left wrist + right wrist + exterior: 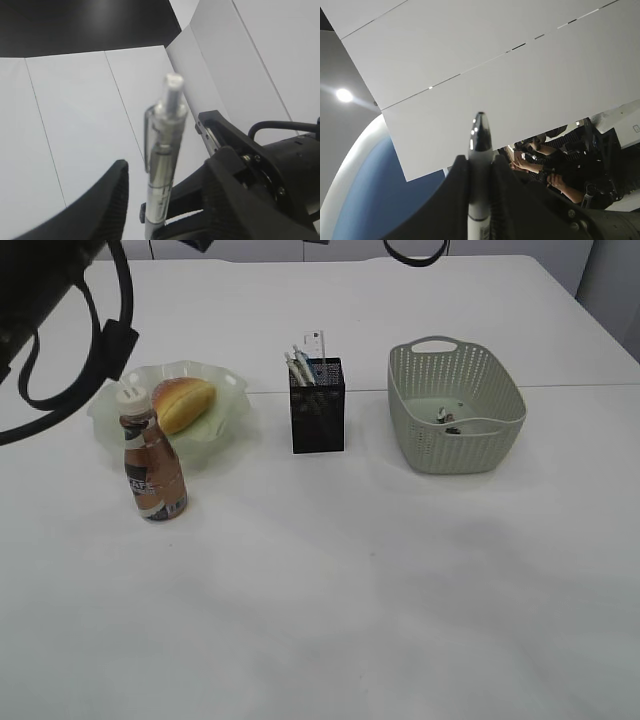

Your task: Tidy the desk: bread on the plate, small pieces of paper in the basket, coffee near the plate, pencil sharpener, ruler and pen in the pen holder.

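The bread (183,403) lies on the pale green plate (228,385). The coffee bottle (152,462) stands upright just in front of the plate. The black mesh pen holder (318,410) holds pens and a white ruler (315,343). Small paper pieces (446,417) lie in the grey basket (497,390). Both arms are raised and their wrist views point up at the ceiling. My left gripper (167,167) has its jaws apart, with a silver pen (164,150) standing between them. My right gripper (479,162) is shut on a white pen (480,132). No pencil sharpener is visible.
My left arm's black link and cables (60,300) hang over the table's far left corner. A cable loop (415,250) shows at the top edge. White tabletop (350,590) spreads in front of the objects.
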`<control>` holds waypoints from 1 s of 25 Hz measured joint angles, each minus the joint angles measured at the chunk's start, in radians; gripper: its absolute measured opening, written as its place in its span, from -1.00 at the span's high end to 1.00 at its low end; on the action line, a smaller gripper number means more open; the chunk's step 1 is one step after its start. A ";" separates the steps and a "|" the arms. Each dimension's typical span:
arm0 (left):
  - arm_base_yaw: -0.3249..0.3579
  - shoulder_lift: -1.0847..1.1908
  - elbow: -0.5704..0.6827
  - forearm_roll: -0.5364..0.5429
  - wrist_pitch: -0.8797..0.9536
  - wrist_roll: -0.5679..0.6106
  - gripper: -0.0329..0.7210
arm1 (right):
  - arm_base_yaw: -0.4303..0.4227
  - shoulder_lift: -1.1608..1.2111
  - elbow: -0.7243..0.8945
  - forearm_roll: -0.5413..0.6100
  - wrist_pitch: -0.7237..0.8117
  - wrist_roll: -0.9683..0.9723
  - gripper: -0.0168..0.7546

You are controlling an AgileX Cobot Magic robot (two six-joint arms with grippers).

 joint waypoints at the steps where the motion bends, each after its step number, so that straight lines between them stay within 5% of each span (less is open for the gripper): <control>1: 0.000 0.000 0.000 0.000 0.000 0.000 0.03 | 0.000 0.000 0.000 0.000 0.000 0.000 0.73; 8: 0.000 0.000 0.000 0.008 0.000 0.000 0.37 | 0.000 0.000 0.000 0.000 0.003 0.000 0.73; 25: 0.000 0.000 -0.001 0.016 -0.001 0.000 0.60 | 0.000 0.000 0.000 0.000 0.010 0.000 0.73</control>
